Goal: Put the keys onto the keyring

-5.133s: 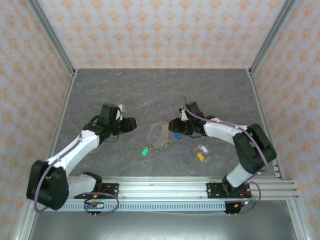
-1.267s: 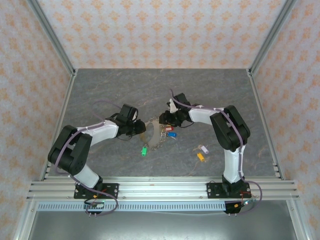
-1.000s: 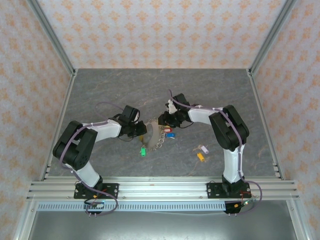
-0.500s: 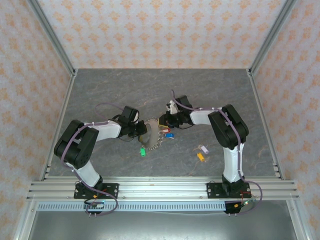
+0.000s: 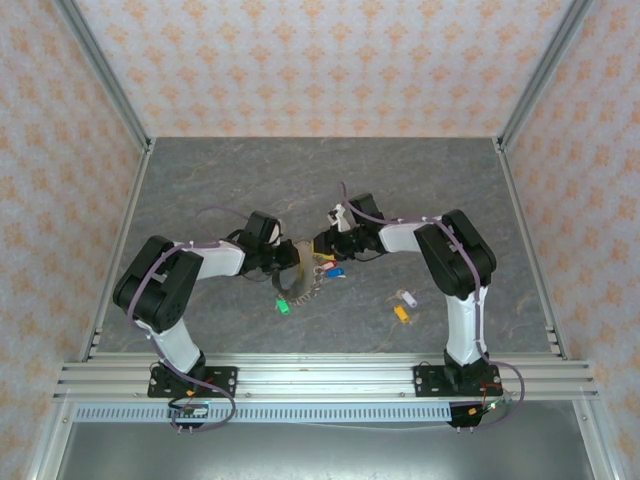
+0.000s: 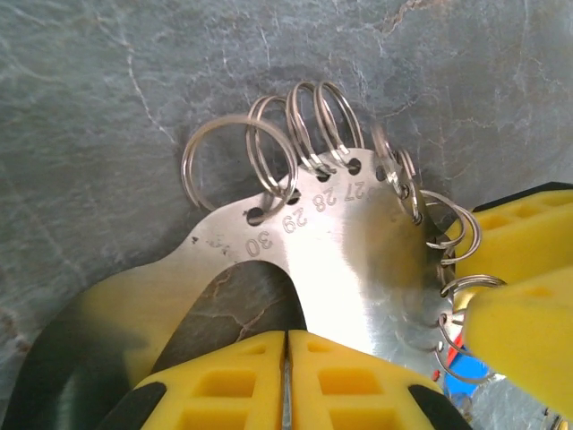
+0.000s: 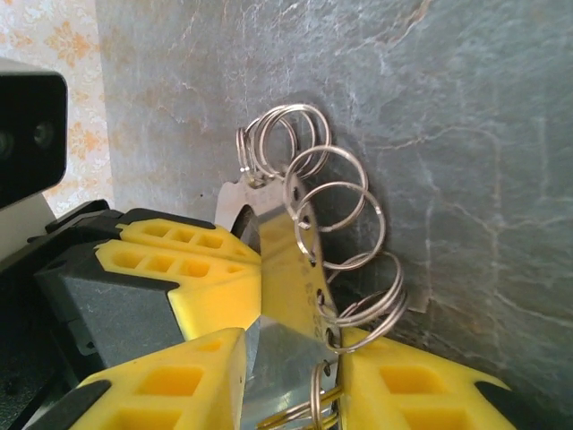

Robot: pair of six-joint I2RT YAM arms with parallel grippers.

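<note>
Bright, even light falls from above, leaving only soft, short shadows on the tabletop [image 5: 420, 190]. In the wrist views the left tool [image 6: 286, 345] and right tool [image 7: 294, 348] blur at the near edge. Their yellow tints the keyring [image 6: 358, 242], which shows mild glare. Ahead of the tools the rings [image 7: 331, 206] and tabletop are sharp, with faint ring shadows.

We find the keyring [image 5: 303, 275] in the middle of the worktop [image 5: 200, 180], between the left tool [image 5: 287, 257] at its 9 o'clock and the right tool [image 5: 322, 243] at its 1 o'clock. A lone key [image 5: 283, 305] lies near it at 7 o'clock. A second key [image 5: 408, 298] and a third key [image 5: 401, 313], side by side, sit well apart at 4 o'clock.
</note>
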